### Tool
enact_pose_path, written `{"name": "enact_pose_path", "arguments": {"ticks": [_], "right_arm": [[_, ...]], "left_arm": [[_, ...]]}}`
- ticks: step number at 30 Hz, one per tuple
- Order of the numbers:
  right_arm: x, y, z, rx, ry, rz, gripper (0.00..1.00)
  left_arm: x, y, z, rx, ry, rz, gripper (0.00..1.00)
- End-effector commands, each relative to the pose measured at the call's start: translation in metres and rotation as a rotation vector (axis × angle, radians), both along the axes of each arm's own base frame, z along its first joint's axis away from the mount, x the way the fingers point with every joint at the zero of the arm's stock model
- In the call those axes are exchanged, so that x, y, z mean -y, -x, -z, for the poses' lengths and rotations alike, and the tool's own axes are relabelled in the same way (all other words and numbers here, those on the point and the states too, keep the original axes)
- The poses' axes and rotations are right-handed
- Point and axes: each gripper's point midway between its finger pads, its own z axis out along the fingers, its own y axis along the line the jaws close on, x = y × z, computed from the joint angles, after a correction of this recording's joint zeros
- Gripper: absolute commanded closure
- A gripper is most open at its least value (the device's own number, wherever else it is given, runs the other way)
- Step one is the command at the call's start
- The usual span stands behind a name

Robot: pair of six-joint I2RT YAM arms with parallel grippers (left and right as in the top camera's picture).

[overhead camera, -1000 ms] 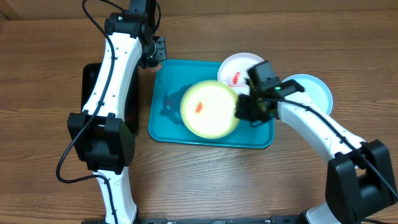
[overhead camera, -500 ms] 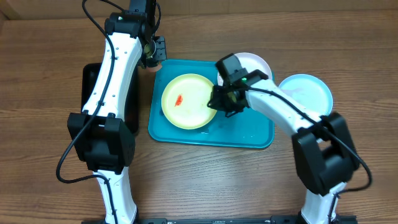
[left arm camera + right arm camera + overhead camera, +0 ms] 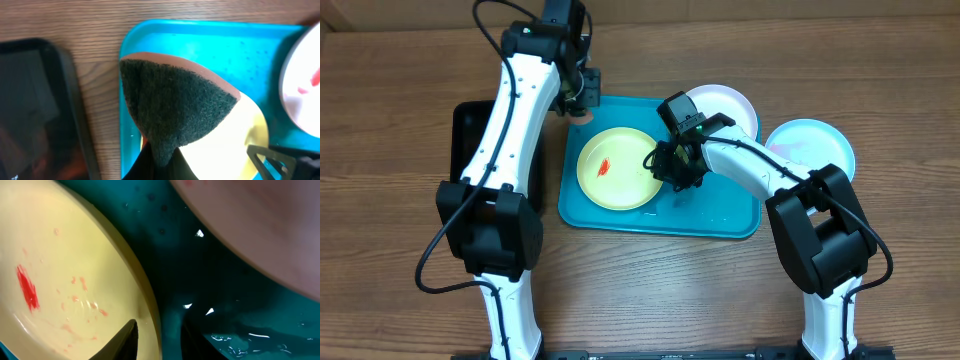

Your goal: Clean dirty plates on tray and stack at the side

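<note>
a: did any writing show on the tray (image 3: 725, 218) or the plates?
b: none that could be read. the yellow-green plate (image 3: 620, 188), the white plate (image 3: 732, 100) and the pale blue plate (image 3: 820, 145) bore no letters or numbers.
a: and the black tray (image 3: 465, 135) at the left, or the sponge (image 3: 175, 105)?
b: no label, brand or sign was legible on either.
</note>
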Motion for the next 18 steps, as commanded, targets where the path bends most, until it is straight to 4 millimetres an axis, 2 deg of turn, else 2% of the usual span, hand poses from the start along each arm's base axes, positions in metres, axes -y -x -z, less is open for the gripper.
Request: {"name": "enact_pose_path", "arguments": {"ticks": [1, 3, 5, 8, 12, 18], "right_arm": [[-0.006, -0.004, -0.006, -0.003, -0.01, 0.073, 0.7], [-0.005, -0.002, -0.004, -0.006, 0.002, 0.076, 0.71], [-0.004, -0.001, -0.003, -0.007, 0.011, 0.076, 0.78], [-0.004, -0.002, -0.003, -0.004, 0.01, 0.077, 0.96], [-0.002, -0.003, -0.002, 0.005, 0.025, 0.08, 0.96], [-0.001, -0.003, -0.002, 0.008, 0.028, 0.065, 0.96]], "left_arm": [[0.007, 0.003, -0.004, 0.006, 0.009, 0.057, 0.96], [0.007, 0.004, -0.003, 0.0, 0.009, 0.056, 0.96], [0.006, 0.007, -0.003, -0.014, 0.008, 0.05, 0.96], [0.005, 0.014, 0.0, -0.042, 0.003, 0.05, 0.96], [0.006, 0.025, 0.013, -0.098, 0.008, 0.053, 0.96], [0.015, 0.041, 0.065, -0.175, 0.056, 0.088, 0.96]]}}
